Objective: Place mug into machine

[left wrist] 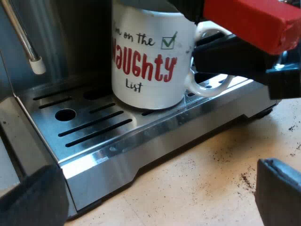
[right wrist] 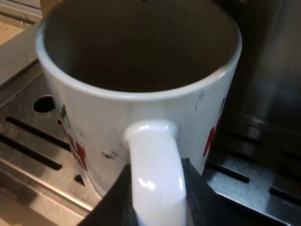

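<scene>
Pale wooden worktop [left wrist: 197,188], speckled with coffee grounds, is being seen past the outer edge of the espresso machine's drip tray [left wrist: 141,129]. On that slotted tray the white mug [left wrist: 150,61] is being carried, close to the outer edge, out from the machine's body, beneath the holder's red-ended handle [left wrist: 254,21].

Orientation: the mug is standing upright, long axis vertical, mouth up. Its printed side is facing the tray's outer edge, and its own handle is pointing away from the steam wand [left wrist: 28,47].

That handle is being pinched between the fingers of the right gripper [right wrist: 155,195]. Wide open and empty, the left gripper [left wrist: 153,195] is being held over the worktop.

Placement is being judged nearly done. Release is being called for next: fingers parted, arm drawn back along the handle's line, mug left undisturbed.
</scene>
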Robot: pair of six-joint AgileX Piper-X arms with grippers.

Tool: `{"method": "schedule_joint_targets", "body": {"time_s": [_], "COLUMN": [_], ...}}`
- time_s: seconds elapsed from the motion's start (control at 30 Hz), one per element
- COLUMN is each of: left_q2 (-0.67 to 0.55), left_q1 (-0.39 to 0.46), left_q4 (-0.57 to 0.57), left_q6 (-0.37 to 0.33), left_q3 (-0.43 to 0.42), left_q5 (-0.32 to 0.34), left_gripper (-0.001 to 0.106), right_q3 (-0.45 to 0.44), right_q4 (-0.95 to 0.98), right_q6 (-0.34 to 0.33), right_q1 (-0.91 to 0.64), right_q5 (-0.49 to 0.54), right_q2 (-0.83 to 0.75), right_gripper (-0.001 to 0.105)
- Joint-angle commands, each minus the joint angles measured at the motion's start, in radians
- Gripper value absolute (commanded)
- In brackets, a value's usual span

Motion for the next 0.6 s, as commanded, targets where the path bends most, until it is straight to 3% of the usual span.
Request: {"method": "schedule_joint_targets", "body": {"time_s": [0.03,0.07,0.23,0.3,0.43,0.6], "left_q2": [0.003,0.003,0.003,0.003,0.003,0.003], "left_q1": [-0.005,-0.005,-0.005,-0.005,-0.005,-0.005], "left_q4": [-0.015,-0.015,-0.015,-0.015,-0.015,-0.015], "left_q6": [-0.009,-0.009,-0.013,-0.013,-0.013,-0.013], "left_q3": [-0.003,-0.003,-0.003,-0.003,-0.003,-0.003], "left_q5": [-0.014,-0.014,-0.012,-0.012,-0.012,-0.012], "left_gripper": [0.082,0.082,0.082,0.082,0.082,0.082], "right_q3": [-0.026,-0.026,-0.026,-0.026,-0.026,-0.020], "right_q4": [-0.060,-0.060,-0.060,-0.060,-0.060,-0.060], "right_q6": [0.002,0.002,0.002,0.002,0.002,0.000], "right_q1": [0.000,0.000,0.000,0.000,0.012,0.054], "right_q5": [0.010,0.010,0.010,0.010,0.010,0.072], "right_q2": [-0.010,-0.010,-0.010,-0.010,-0.028,-0.089], "right_gripper": [0.004,0.006,0.038,0.045,0.052,0.051]}}
